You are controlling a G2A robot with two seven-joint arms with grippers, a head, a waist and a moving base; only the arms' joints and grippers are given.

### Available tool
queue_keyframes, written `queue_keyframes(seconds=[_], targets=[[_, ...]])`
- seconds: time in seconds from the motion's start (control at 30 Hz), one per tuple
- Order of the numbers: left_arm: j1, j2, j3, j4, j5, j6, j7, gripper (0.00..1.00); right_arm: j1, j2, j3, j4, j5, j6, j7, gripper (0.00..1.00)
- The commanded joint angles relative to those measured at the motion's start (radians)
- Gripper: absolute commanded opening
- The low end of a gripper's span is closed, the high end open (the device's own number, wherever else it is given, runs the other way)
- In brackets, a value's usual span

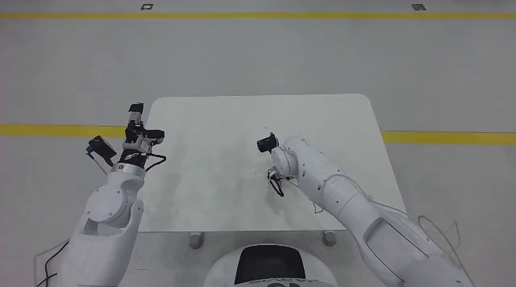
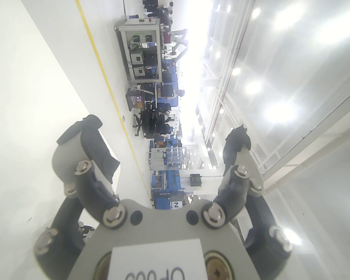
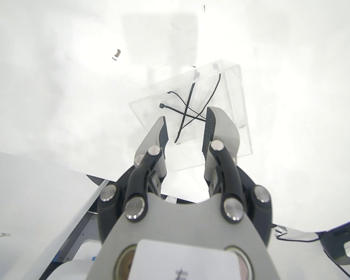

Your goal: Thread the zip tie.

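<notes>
Right gripper [image 3: 186, 114], fingers apart, hangs over the clear tray [image 3: 236, 97] of black zip ties [image 3: 189, 97], so I'd pinch just one strap away from the crossing; left gripper [image 2: 164, 126] is spread empty too.

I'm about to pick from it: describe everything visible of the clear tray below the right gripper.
The clear tray looks like transparent plastic: shallow, rectangular, low-walled. It lies flat on the white table, below the open right gripper. Several thin black zip ties lie crossed inside. Whether the gripper touches it is unclear.
</notes>
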Motion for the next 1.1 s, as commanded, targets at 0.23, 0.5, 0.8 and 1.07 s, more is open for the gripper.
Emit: queue_keyframes(seconds=[0.23,0.5,0.8,1.07], targets=[[0.000,0.000,0.000,0.000,0.000,0.000,0.000,1.00,0.012,-0.021,-0.018,0.042,-0.005,-0.001,-0.012,0.17],[0.000,0.000,0.000,0.000,0.000,0.000,0.000,1.00,0.022,-0.038,-0.027,0.081,-0.002,-0.002,-0.020,0.15],[0.000,0.000,0.000,0.000,0.000,0.000,0.000,1.00,0.030,-0.056,-0.031,0.129,0.007,-0.002,-0.035,0.04],[0.000,0.000,0.000,0.000,0.000,0.000,0.000,1.00,0.038,-0.069,-0.032,0.160,0.007,-0.003,-0.041,0.07]])
